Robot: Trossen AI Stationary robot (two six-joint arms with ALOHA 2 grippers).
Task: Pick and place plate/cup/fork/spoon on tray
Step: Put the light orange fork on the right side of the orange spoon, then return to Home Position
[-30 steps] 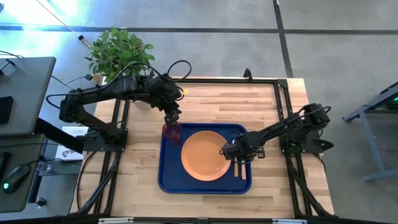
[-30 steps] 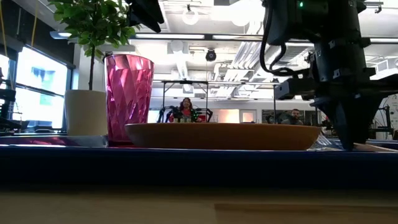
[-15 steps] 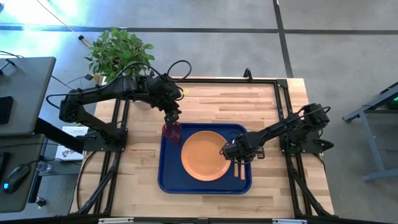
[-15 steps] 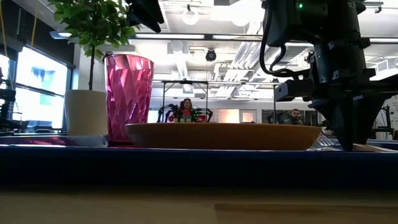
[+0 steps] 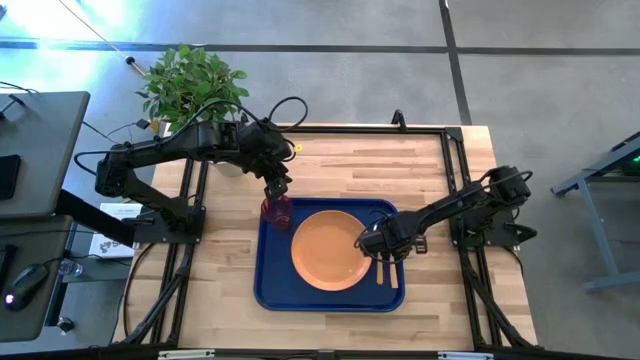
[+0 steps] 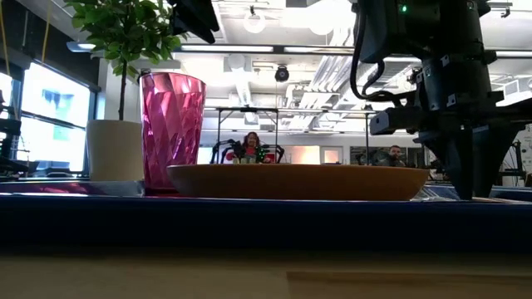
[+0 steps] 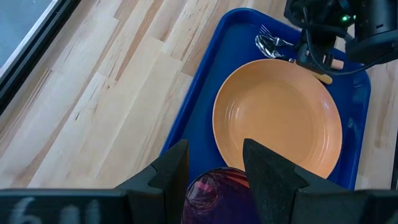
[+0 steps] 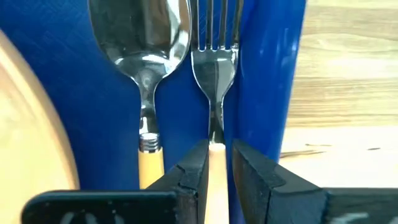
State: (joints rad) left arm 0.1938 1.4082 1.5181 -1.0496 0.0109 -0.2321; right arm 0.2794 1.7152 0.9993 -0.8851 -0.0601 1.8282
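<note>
The blue tray [image 5: 270, 285] lies mid-table. On it are the orange plate [image 5: 328, 250], the red ribbed cup [image 5: 277, 212] standing upright in the far left corner, and the spoon [image 8: 140, 37] and fork [image 8: 214, 56] lying side by side by the right rim. My right gripper [image 5: 383, 250] points down over the fork and is slightly open around its handle. My left gripper [image 7: 214, 162] is open right above the cup [image 7: 214, 190]. In the low view it [image 6: 195, 17] is clear of the cup's rim. My right gripper has the fork's pale handle [image 8: 216, 163], just behind the metal neck, between its two fingers. The fingers come from above, pointing down, and lie across the handle. The fork lies flat on the tray floor next to the spoon, tines toward the table's far edge.
A potted plant [image 5: 190, 85] stands at the table's far left corner. It also shows in the low view [image 6: 115, 149]. Bare wood [image 5: 220, 270] lies left and right of the tray. People sit in the room behind the table.
My right gripper has shifted slightly toward the table's right edge, low over the tray. The fork stays lying on the tray.
</note>
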